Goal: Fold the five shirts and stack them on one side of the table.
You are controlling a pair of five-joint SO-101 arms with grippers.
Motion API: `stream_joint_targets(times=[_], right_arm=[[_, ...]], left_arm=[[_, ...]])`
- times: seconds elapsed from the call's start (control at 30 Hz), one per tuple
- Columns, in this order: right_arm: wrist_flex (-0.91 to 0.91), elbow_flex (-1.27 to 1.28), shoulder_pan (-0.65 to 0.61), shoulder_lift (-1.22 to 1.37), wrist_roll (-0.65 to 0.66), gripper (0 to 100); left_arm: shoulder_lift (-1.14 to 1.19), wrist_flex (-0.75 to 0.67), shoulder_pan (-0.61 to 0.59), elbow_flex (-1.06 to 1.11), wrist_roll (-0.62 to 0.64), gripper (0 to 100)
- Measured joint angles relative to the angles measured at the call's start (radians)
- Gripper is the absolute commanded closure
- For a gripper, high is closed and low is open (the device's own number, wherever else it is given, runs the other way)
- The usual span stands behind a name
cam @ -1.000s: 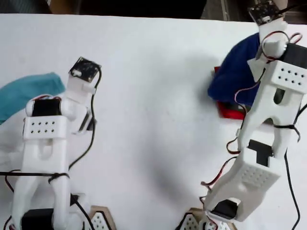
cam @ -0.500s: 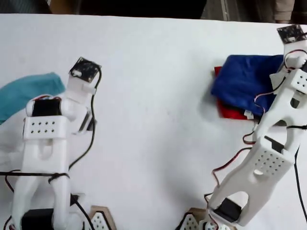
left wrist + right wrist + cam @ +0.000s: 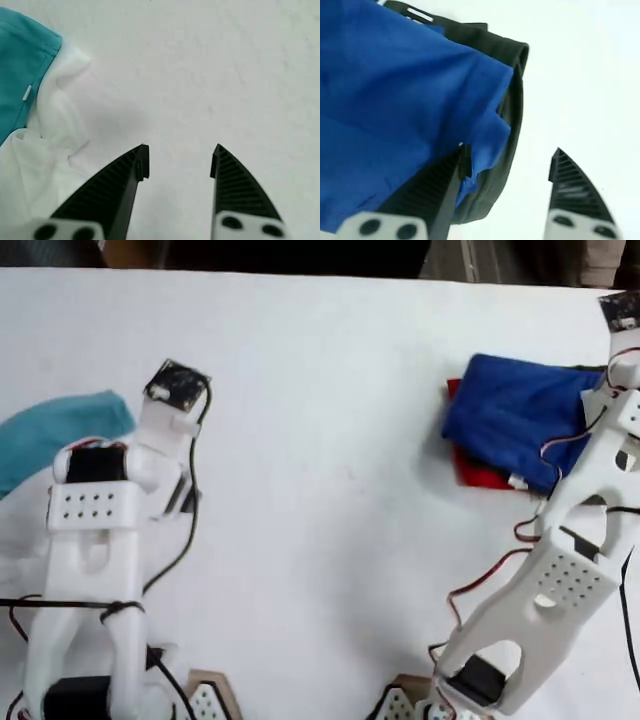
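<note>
The left pincer (image 3: 180,150) hangs over bare white bench (image 3: 320,390) with its two dark fingers spread well apart, nothing between them and nothing touched. Just beside one finger lies a rumpled white shirt (image 3: 45,150), and past that, partly lying over it, a teal shirt (image 3: 20,75). From the high view the teal shirt sits at the bench's left edge, next to the left arm (image 3: 95,530), which stands over the left half of the bench.

The right pincer (image 3: 510,152) is also wide open and grips nothing. One of its fingers (image 3: 437,192) lines up with the ragged edge of the blue shirt (image 3: 515,425); whether it rests on the cloth or hovers just above it cannot be told. The other finger is over bare bench, clear of the cloth.

The blue shirt lies folded on top of a pile at the right side of the bench. Under it a black shirt (image 3: 512,100) sticks out along one edge, and a red shirt (image 3: 478,472) shows beneath the blue one on the side toward the bench's middle. The right arm (image 3: 560,570) stands at the bench's right edge, beside the pile
</note>
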Motion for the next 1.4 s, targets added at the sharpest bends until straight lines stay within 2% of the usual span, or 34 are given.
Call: stream_joint_targets(times=[0.2, 0.27, 0.37, 0.53, 0.67, 0.83, 1.13, 1.4], right_arm=[[0.264, -0.031, -0.054, -0.003, -0.025, 94.9], [0.333, -0.031, -0.091, -0.017, -0.029, 98.1], [0.379, -0.028, -0.114, -0.054, -0.034, 95.1], [0.385, 0.106, -0.069, -0.084, -0.034, 94.0], [0.281, 0.201, -0.008, -0.057, -0.005, 94.0], [0.129, 0.201, 0.041, 0.054, 0.040, 93.9], [0.107, -0.034, 0.068, 0.118, 0.046, 93.9], [0.311, -0.259, 0.071, 0.118, 0.046, 93.8]], left_arm=[[0.000, 0.000, 0.000, 0.000, 0.000, 78], [0.000, 0.000, 0.000, 0.000, 0.000, 78], [0.000, 0.000, 0.000, 0.000, 0.000, 78], [0.000, 0.000, 0.002, 0.000, 0.000, 78], [0.000, 0.000, 0.000, 0.000, 0.000, 78], [0.000, 0.000, 0.000, 0.000, 0.000, 78], [0.000, 0.000, -0.009, 0.000, 0.000, 78], [0.000, 0.000, -0.064, 0.000, 0.000, 78]])
